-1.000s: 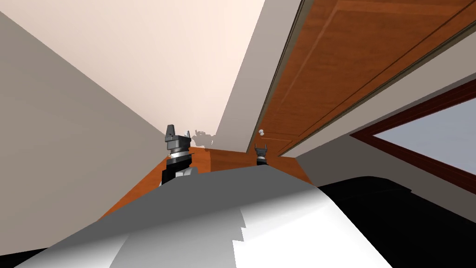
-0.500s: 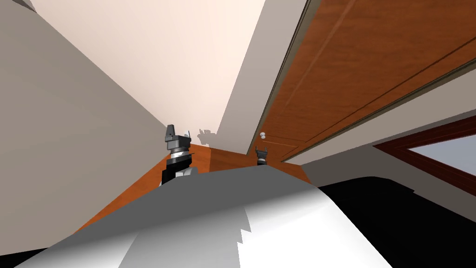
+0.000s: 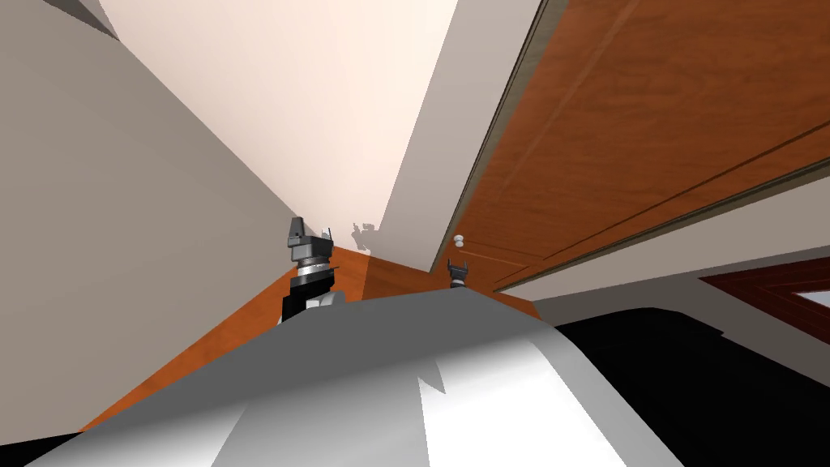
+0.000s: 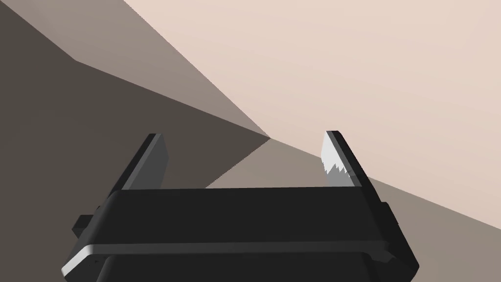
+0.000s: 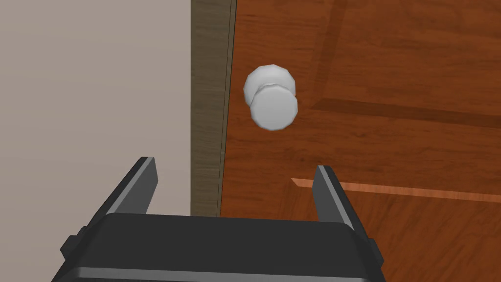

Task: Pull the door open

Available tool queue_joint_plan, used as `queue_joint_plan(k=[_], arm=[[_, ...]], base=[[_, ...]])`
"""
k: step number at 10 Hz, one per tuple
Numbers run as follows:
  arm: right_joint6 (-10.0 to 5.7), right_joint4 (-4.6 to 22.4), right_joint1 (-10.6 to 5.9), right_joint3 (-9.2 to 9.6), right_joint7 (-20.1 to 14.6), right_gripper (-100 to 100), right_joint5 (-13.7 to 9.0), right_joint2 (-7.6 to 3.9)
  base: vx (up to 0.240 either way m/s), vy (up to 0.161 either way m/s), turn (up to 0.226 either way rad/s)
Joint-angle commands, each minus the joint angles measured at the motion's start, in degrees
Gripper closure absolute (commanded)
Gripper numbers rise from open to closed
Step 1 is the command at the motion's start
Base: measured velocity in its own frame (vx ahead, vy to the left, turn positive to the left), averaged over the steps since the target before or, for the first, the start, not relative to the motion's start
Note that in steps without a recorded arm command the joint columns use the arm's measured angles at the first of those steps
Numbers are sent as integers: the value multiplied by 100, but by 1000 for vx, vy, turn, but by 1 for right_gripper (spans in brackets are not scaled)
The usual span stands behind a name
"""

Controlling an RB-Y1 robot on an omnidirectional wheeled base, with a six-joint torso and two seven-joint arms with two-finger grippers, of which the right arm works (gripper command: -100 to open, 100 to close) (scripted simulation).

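Observation:
A reddish-brown panelled door (image 3: 616,138) (image 5: 391,63) runs up the right side of the head view, in a grey-brown frame (image 5: 210,98). Its round white knob (image 3: 459,240) (image 5: 272,102) sits close to the frame edge. My right gripper (image 3: 457,268) (image 5: 235,169) is open just short of the knob, which lies ahead of the fingertips and apart from them. My left gripper (image 3: 312,235) (image 4: 244,139) is raised to the left, open and holding nothing.
A beige wall (image 3: 146,243) stands close on the left, and a pale wall (image 3: 324,97) lies ahead beside the door frame. A dark red window frame (image 3: 770,292) shows at the far right. Orange-brown floor (image 3: 243,324) lies below.
The whole head view has swung, so my base or torso turned: the window slid off to the right and the door now spans more of the view. My left gripper holds its pose; the right one has shifted slightly down in the view.

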Motion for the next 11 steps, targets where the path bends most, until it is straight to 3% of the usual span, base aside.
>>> queue_joint_plan(k=[1, 4, 6, 11], arm=[[-56, 204, -71, 37, -138, -100, -101, -16], [-135, 475, -120, 105, -366, -100, -307, -64], [-116, 450, -106, 101, -359, -100, -321, -76], [-209, 858, -129, -29, -969, -100, -325, -436]], base=[[31, -127, 113], [38, -141, 130], [15, -51, 31], [151, -10, 49]])
